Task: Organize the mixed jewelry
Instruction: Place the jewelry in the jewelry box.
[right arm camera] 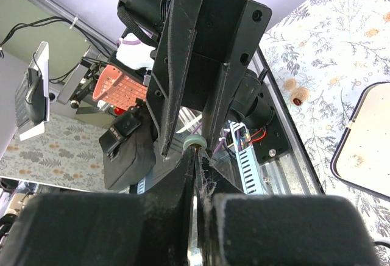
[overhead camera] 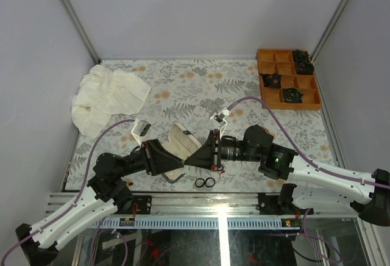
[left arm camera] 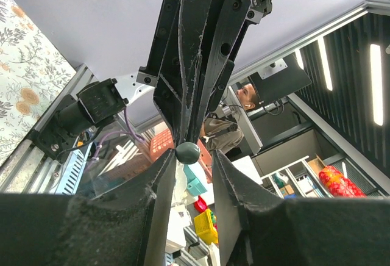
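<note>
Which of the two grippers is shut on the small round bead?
The right gripper: its fingers are pressed together on the bead. The left gripper has its fingers apart, one on either side of it.

a crumpled white cloth [overhead camera: 106, 98], an orange tray [overhead camera: 267, 66] and a cream case [overhead camera: 181, 139] lie on the flowery table [overhead camera: 201, 80].

far left, on table [overhead camera: 201, 77]: cloth [overhead camera: 106, 98] | far right corner: tray [overhead camera: 289, 80], pieces in some compartments | centre, near: case [overhead camera: 181, 139], partly under left gripper [left arm camera: 192, 162] and right gripper [right arm camera: 195, 156], tip to tip, bead [left arm camera: 187, 152] between | near edge, before case: two rings [overhead camera: 205, 183] side by side, touching
</note>
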`<state>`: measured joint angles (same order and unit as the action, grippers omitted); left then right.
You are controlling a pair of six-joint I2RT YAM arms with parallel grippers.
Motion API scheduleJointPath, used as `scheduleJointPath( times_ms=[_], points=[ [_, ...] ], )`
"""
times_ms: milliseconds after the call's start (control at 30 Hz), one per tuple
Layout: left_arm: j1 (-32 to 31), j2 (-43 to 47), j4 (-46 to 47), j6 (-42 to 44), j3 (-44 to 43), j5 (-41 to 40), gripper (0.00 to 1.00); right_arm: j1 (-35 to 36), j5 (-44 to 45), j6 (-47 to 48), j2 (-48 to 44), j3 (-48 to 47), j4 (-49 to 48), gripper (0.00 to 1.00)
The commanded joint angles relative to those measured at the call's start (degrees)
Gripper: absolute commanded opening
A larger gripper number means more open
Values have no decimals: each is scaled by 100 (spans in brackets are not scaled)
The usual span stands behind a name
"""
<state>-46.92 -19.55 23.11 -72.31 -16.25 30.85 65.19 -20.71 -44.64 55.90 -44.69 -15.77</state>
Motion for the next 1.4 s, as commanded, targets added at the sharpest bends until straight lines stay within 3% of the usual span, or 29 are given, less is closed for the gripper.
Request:
scheduleJointPath(
  times_ms=[0, 467, 700, 1367],
  points=[
    [-42, 18, -10, 11, 69, 75, 28, -47, -116, -18, -4, 23, -366, 0],
    [-42, 63, -308, 59, 35, -17, 6, -50, -161, -40, 84, 65, -357, 0],
    [-38, 153, -484, 86, 25, -110, 1, -45, -164, -32, 50, 64, -321, 16],
    [-42, 568, -975, 113, 120, -335, 1, -49, -4, 57, -364, 127, -15, 46]
  ],
)
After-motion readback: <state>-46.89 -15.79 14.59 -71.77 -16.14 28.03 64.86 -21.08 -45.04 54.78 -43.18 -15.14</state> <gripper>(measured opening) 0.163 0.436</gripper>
